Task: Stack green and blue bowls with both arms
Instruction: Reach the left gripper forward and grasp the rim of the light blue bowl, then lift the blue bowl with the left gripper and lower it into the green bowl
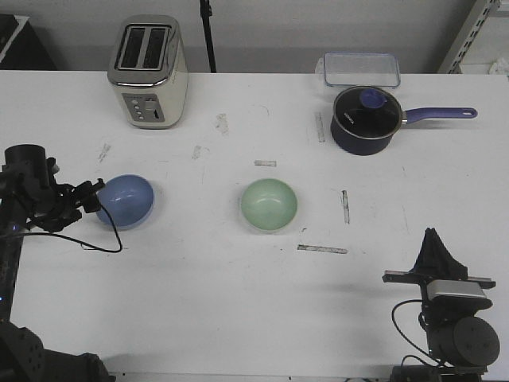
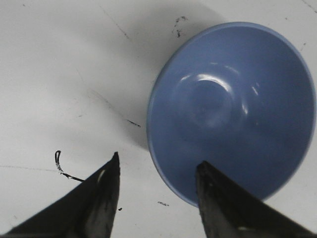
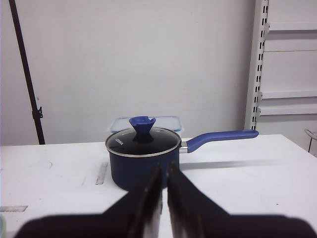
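At the left side of the white table (image 1: 238,318), the smooth light periwinkle blue bowl (image 1: 126,200) is being approached by the left gripper (image 2: 157,166), whose fingers are being held apart, one fingertip (image 2: 210,181) overlapping the bowl's rim and the other outside it. The pale mint green bowl (image 1: 270,205) is being left at the table's middle, well apart. The right gripper (image 3: 164,171) is being kept closed on nothing, near the front edge.

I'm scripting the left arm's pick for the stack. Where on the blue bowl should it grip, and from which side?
Grip the blue bowl at its rim on the side nearest the left gripper, one finger inside and one outside. The bowl sits upright with its mouth open, its smooth flared wall gives little else to pinch, and the open fingers already straddle that near edge.
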Available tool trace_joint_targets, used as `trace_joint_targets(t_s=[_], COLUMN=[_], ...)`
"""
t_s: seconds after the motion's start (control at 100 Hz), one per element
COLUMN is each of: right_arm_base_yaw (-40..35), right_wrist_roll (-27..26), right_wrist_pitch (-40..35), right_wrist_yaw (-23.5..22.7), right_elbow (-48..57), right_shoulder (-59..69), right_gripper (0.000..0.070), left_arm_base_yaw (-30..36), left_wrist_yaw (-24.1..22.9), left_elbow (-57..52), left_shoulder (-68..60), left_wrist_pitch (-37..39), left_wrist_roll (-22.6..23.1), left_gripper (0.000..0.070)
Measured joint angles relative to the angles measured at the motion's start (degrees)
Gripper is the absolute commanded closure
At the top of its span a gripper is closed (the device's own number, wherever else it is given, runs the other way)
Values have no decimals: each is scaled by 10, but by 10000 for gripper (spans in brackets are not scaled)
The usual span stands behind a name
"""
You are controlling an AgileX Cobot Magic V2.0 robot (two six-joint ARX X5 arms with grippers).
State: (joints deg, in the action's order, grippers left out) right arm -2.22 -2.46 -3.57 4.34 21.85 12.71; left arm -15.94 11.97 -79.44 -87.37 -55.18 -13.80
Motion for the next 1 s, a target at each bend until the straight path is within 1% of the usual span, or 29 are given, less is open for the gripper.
trace_joint_targets(t_s=[0.24,0.37,0.41,0.47,0.51,0.64,0.68,0.72,0.75,1.0], right_arm_base_yaw=[0,0,0,0,0,0,0,0,0,0], right_wrist_roll=[0,0,0,0,0,0,0,0,0,0], right_wrist_pitch=[0,0,0,0,0,0,0,0,0,0], right_wrist_yaw=[0,0,0,0,0,0,0,0,0,0], right_elbow=[0,0,0,0,0,0,0,0,0,0], right_shoulder=[0,0,0,0,0,0,0,0,0,0], right_gripper=[691,691,691,691,691,691,691,691,691,691], left_arm_base_yaw=[0,0,0,1,3,12,14,16,18,25], left_wrist_yaw=[0,0,0,0,0,0,0,0,0,0], left_elbow=[0,0,0,0,0,0,0,0,0,0], left_shoulder=[-50,-68,-75,-85,-92,-109,-113,-115,-116,-120], left_wrist_pitch=[32,53,57,64,68,77,80,83,84,82], left_wrist_roll=[3,3,4,4,4,4,4,4,4,3], left_gripper=[369,382,410,498,541,559,607,670,700,699])
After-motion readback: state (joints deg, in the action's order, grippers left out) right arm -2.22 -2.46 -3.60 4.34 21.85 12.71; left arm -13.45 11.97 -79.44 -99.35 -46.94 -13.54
